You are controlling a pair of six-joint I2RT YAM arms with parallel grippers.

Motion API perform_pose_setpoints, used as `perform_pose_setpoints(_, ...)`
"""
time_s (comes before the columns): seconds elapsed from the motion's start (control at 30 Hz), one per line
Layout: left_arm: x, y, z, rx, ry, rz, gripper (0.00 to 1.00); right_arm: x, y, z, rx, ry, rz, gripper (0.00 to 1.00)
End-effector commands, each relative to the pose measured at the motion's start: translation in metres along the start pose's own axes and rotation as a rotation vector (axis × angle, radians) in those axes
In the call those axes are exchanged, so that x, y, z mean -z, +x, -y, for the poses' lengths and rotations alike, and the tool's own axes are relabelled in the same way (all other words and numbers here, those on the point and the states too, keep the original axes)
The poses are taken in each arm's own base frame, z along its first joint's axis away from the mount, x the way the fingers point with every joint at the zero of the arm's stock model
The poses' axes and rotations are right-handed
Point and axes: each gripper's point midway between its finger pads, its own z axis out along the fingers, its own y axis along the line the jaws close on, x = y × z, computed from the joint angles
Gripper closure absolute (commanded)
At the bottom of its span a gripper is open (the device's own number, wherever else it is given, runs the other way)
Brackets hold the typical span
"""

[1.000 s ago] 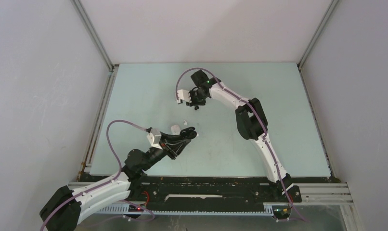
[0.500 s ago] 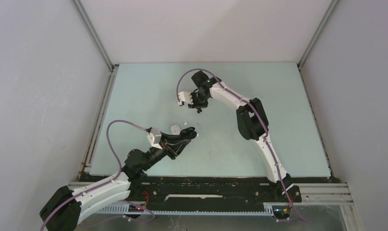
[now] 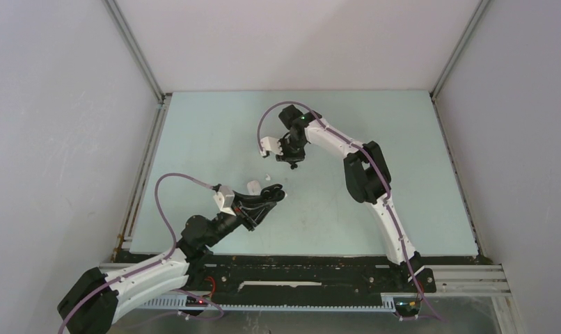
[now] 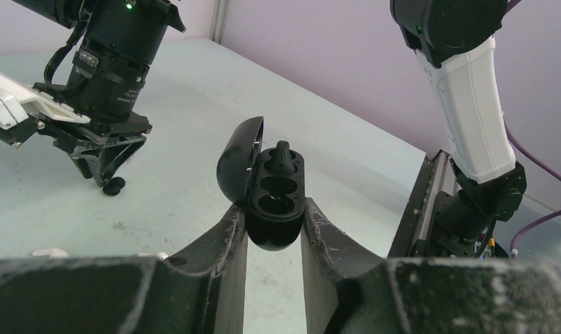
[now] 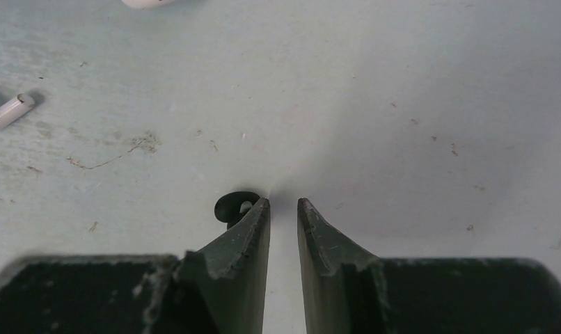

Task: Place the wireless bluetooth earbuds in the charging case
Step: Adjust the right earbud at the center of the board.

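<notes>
Since the right arm (image 3: 347, 149) has swung in toward you over the last second, your right gripper (image 3: 292, 161) now hangs slightly nearer the left gripper (image 4: 274, 212), though the two are not yet touching. The left fingers are clamped on the black charging case (image 4: 276, 233), its lid (image 4: 236, 156) tipped open and its wells exposed. The right fingers are drawn nearly together, with the black earbud (image 5: 232, 207) lying on the table and jutting out beside one finger. The earbud has yet to be grasped, so you'll next need to pick it up and line up over an empty well.
</notes>
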Motion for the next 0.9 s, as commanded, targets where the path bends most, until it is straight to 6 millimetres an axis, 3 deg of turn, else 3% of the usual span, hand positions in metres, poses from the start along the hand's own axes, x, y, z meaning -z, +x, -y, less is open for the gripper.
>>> perform_pose_setpoints(0.0, 0.017, 0.031, -0.01, 0.014, -0.025, -0.057, 1.0, 0.022, 0.002, -0.022, -0.04, -0.057, -0.033, 0.75)
perform_pose_setpoints(0.67, 0.016, 0.029, -0.007, 0.017, -0.014, -0.054, 1.0, 0.046, 0.005, -0.048, -0.134, -0.135, -0.035, 0.75)
perform_pose_setpoints(0.87, 0.017, 0.029, -0.007, 0.02, -0.011, -0.053, 1.0, 0.043, 0.008, -0.054, -0.143, -0.155, -0.049, 0.75)
